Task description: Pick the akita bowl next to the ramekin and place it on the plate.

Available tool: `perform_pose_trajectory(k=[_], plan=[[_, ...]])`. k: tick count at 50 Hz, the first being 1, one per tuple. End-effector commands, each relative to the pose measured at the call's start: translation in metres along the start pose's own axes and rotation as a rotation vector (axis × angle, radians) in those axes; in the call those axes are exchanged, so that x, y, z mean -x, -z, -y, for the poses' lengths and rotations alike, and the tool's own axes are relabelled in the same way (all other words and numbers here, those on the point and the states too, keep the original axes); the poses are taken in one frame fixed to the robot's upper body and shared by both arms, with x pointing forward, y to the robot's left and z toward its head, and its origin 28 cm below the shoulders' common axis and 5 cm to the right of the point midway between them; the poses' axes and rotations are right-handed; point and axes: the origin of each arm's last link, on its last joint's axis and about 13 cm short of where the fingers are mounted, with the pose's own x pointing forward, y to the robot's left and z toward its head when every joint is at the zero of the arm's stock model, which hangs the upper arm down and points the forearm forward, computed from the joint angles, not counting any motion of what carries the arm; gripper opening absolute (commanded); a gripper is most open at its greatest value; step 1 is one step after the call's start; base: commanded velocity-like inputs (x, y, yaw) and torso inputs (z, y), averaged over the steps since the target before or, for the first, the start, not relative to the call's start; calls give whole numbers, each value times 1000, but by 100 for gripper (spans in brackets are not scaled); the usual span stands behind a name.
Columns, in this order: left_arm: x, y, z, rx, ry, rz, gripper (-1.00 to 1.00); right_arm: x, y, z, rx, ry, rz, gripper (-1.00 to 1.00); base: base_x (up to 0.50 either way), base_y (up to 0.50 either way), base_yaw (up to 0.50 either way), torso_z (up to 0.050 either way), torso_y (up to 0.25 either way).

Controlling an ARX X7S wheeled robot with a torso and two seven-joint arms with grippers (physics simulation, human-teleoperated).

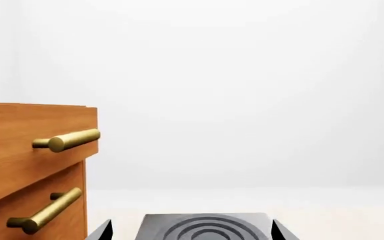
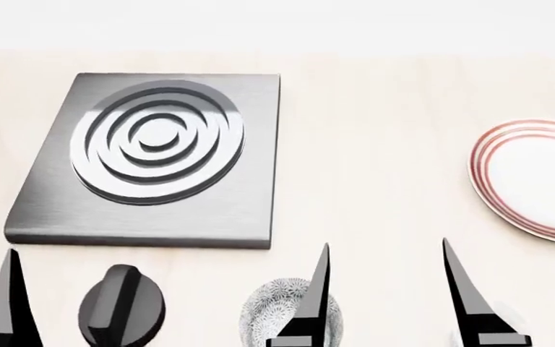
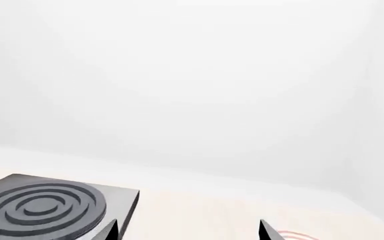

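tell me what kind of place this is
Probably a simulated kitchen counter: a single-burner stove plate with its black knob, a red-ringed plate, and wooden drawers with brass handles.

This is a kitchen, rendered plainly. On the pale counter (image 2: 374,173) lies a grey metal hob plate (image 2: 152,155) with raised concentric rings like an electric burner, and at its 6 o'clock side stands a black turning knob (image 2: 121,307). Crockery sits around it: a white plate (image 2: 538,177) with thin red rings at 3 o'clock, and a grey speckled bowl (image 2: 277,311) at about 5 o'clock. The left wrist view shows wooden drawer fronts (image 1: 32,165) with brass bar handles (image 1: 68,140), probably a kitchen cabinet. Behind everything is bare white wall (image 3: 192,75).
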Motion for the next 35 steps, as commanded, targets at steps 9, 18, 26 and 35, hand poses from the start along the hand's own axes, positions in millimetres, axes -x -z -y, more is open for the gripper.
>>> perform_pose_trajectory(k=[9,18,26,35], plan=[[1,2,0,-2,3,-4,100,0,2,0,1,-3,-5,100,0,0,0,0,-118],[1,2,0,-1,5,-5,100,0,2,-1,2,-3,-6,100,0,0,0,0,-118],[1,2,0,-1,5,-4,100,0,2,-1,3,-4,-6,100,0,0,0,0,-117],[1,2,1,-1,8,-6,100,-1,3,-1,2,-5,-8,100,0,0,0,0,-117]])
